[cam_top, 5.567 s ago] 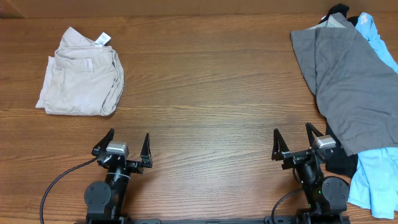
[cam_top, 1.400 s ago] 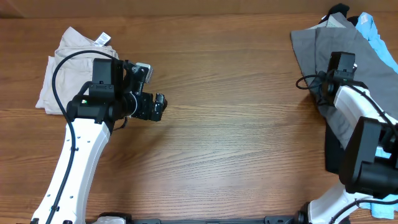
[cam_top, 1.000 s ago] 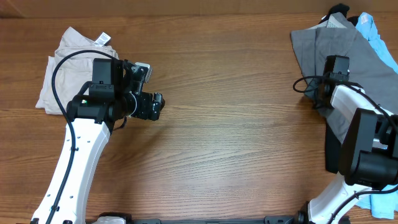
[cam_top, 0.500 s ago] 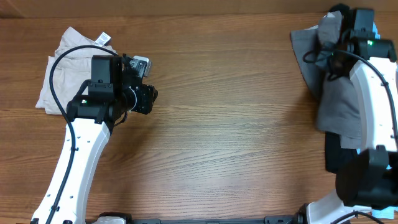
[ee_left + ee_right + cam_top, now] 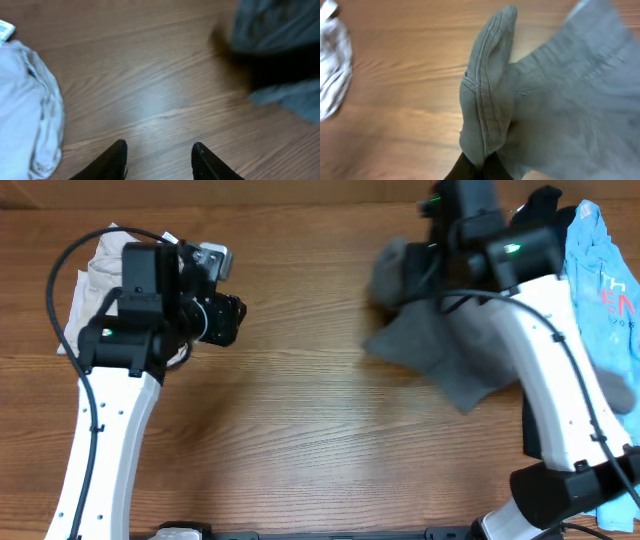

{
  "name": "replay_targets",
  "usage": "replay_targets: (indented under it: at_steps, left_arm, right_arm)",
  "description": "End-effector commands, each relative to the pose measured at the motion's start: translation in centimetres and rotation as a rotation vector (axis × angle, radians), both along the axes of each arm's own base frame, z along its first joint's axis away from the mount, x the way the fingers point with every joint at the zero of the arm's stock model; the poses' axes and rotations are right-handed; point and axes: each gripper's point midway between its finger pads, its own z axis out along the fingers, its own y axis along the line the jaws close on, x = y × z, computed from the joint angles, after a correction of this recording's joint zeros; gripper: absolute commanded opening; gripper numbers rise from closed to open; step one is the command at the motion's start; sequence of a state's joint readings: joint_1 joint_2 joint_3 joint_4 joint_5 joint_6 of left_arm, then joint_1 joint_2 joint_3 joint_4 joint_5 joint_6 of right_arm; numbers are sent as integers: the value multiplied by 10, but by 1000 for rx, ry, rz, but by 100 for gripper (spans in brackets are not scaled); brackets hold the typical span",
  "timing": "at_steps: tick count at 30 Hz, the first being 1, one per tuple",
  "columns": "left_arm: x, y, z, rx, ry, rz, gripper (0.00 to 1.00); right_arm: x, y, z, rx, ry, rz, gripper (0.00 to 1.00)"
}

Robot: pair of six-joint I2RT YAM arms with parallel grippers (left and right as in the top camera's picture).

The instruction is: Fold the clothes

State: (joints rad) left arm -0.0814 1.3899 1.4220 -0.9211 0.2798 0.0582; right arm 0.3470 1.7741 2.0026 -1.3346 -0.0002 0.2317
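Beneath the right pincer [image 5: 477, 167], clamped on their edge, the clothes [image 5: 440, 355] have swung clear toward the open, empty left pincer [image 5: 157, 152]; spreading can start.

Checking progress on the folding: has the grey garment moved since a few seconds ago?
Yes. The grey garment has been pulled left, off the light-blue shirt at the right edge; the right gripper pinches it.

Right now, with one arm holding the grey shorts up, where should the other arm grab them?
Grip the loose corner of the grey shorts drooping toward the table, coming from the left. The right end effector pinches the seamed band, so that corner hangs free, nearest the open left end effector.
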Motion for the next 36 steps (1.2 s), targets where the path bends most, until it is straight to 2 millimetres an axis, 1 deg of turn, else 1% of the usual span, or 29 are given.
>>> replay_targets:
  at_steps: [1, 2, 3, 4, 6, 7, 8, 9, 10, 11, 12, 13, 15, 17, 18, 20, 21, 22, 24, 25, 27, 29, 31, 34, 36]
  left_arm:
    - [4, 17, 23, -5, -41, 53, 48]
    - [5, 21, 24, -5, -40, 65, 49]
    - [5, 24, 24, -5, -40, 73, 49]
    - [5, 29, 23, -5, -38, 85, 50]
    - [7, 39, 24, -4, -40, 115, 50]
    - [8, 45, 24, -5, -44, 131, 50]
    - [9, 48, 24, -5, -45, 138, 51]
    - [9, 50, 24, -5, -45, 143, 51]
    - [9, 50, 24, -5, -44, 143, 51]
    - [9, 50, 24, -5, -44, 143, 52]
    - [9, 49, 24, -6, -43, 142, 52]
    - [9, 48, 24, -8, -43, 138, 52]
    - [9, 46, 23, -15, -38, 130, 52]
    - [10, 34, 16, -46, -12, 89, 52]
    - [10, 22, 7, -65, 19, 51, 53]
    - [12, 2, -12, -76, 73, -22, 56]
    - [15, -10, -25, -76, 109, -55, 58]
    - [17, -24, -41, -71, 151, -89, 59]
    - [19, -45, -66, -62, 215, -140, 63]
    - [20, -60, -85, -54, 258, -175, 65]
    - [19, -80, -113, -39, 322, -219, 68]
    - [20, -92, -142, -26, 386, -215, 70]
    - [24, -95, -160, -24, 425, -181, 71]
    - [33, -97, -175, -34, 434, -151, 73]
    - [46, -98, -183, -39, 415, -117, 74]
  right_arm:
    - [-9, 53, -23, 36, 70, 92, 4]
    - [-14, 68, -32, 44, 99, 109, 4]
    - [-17, 77, -38, 46, 117, 124, 4]
    - [-23, 93, -46, 53, 146, 150, 4]
    - [-40, 127, -62, 73, 199, 238, 11]
    - [-52, 145, -69, 72, 222, 284, 29]
    - [-60, 155, -71, 66, 229, 312, 53]
    - [-66, 161, -72, 61, 232, 331, 66]
    - [-74, 167, -71, 58, 235, 351, 89]
    - [-76, 166, -69, 59, 237, 350, 95]
    - [-78, 165, -66, 60, 238, 346, 98]
    - [-79, 160, -61, 62, 238, 336, 100]
    - [-75, 144, -49, 69, 226, 294, 100]
    - [-64, 117, -40, 61, 208, 217, 100]
    - [-54, 94, -36, 54, 204, 158, 100]
    - [-44, 64, -36, 45, 224, 82, 100]
    - [-40, 47, -38, 35, 238, 38, 100]
    - [-34, 26, -40, 24, 250, -17, 100]
    - [-26, -2, -42, 20, 262, -79, 100]
    - [-20, -24, -42, 18, 266, -118, 100]
    - [-16, -51, -43, 17, 275, -172, 100]
    - [-12, -73, -43, 16, 275, -210, 100]
    - [-10, -83, -43, 12, 272, -216, 100]
    - [-8, -91, -43, 7, 268, -219, 100]
    - [-6, -92, -43, 6, 258, -218, 100]
